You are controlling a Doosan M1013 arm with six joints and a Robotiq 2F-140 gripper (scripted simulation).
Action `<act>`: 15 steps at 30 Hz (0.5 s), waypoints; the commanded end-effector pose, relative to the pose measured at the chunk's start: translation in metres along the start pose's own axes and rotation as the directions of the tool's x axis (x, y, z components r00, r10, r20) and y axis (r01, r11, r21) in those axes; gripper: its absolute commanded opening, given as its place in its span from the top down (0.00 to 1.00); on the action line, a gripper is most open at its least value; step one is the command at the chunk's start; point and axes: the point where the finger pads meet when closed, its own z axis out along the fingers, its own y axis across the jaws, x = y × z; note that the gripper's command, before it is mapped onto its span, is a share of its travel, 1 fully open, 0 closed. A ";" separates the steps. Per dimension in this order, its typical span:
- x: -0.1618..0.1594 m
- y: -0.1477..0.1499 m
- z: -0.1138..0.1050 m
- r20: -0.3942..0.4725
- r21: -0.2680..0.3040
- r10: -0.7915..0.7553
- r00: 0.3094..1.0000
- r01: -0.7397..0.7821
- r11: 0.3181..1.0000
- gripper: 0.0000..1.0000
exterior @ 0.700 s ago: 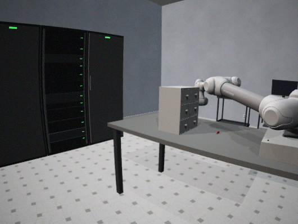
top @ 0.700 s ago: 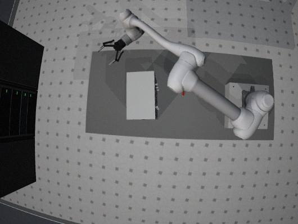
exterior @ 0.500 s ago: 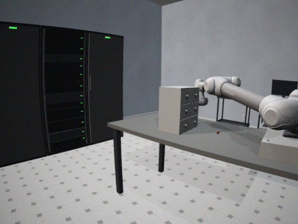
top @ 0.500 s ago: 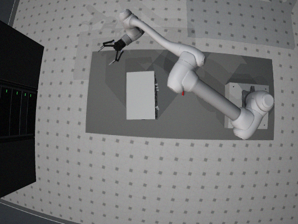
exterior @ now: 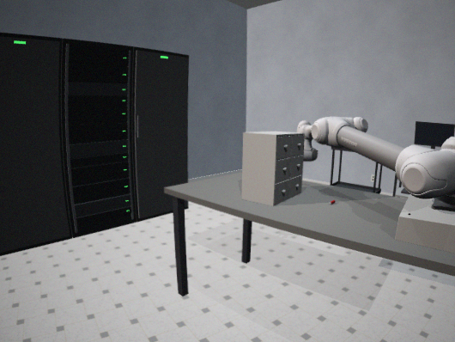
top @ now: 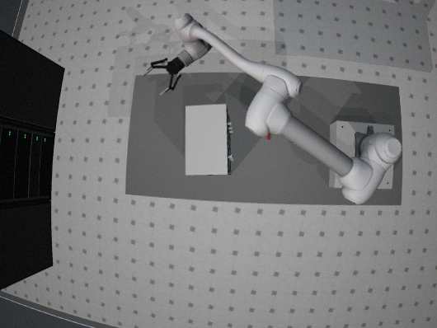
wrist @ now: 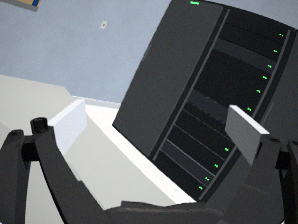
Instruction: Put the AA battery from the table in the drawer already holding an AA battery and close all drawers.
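Observation:
The small chest [top: 206,139] is a pale box on the grey table; in the side view [exterior: 273,167] its dark front shows several drawers with knobs, all pushed in. The AA battery [exterior: 331,202], small and red, lies on the table in front of the chest; from above it shows partly under the arm's elbow [top: 268,136]. My gripper [top: 162,77] is open and empty, high over the table's far corner, behind and to the side of the chest. In the wrist view the fingers spread wide with nothing between them. The chest hides the gripper in the side view.
The arm's base stands on a pale block [top: 362,156] at the table's other end. Tall black server racks [exterior: 92,133] stand beyond the table. A table edge runs close under the gripper.

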 end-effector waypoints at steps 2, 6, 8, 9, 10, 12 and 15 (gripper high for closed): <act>0.004 0.000 0.002 0.001 0.006 0.000 1.000 0.000 1.000 0.00; 0.016 -0.001 0.009 0.004 0.027 0.002 1.000 -0.002 1.000 0.00; 0.026 -0.002 0.015 0.008 0.045 0.003 1.000 -0.003 0.999 0.00; 0.033 -0.002 0.019 0.011 0.056 0.004 1.000 -0.004 0.998 0.00; 0.040 -0.003 0.023 0.014 0.069 0.005 1.000 -0.006 0.998 0.00; 0.048 -0.004 0.028 0.018 0.083 0.005 1.000 -0.007 0.997 0.00; 0.067 -0.006 0.038 0.029 0.115 0.007 1.000 -0.010 0.993 0.00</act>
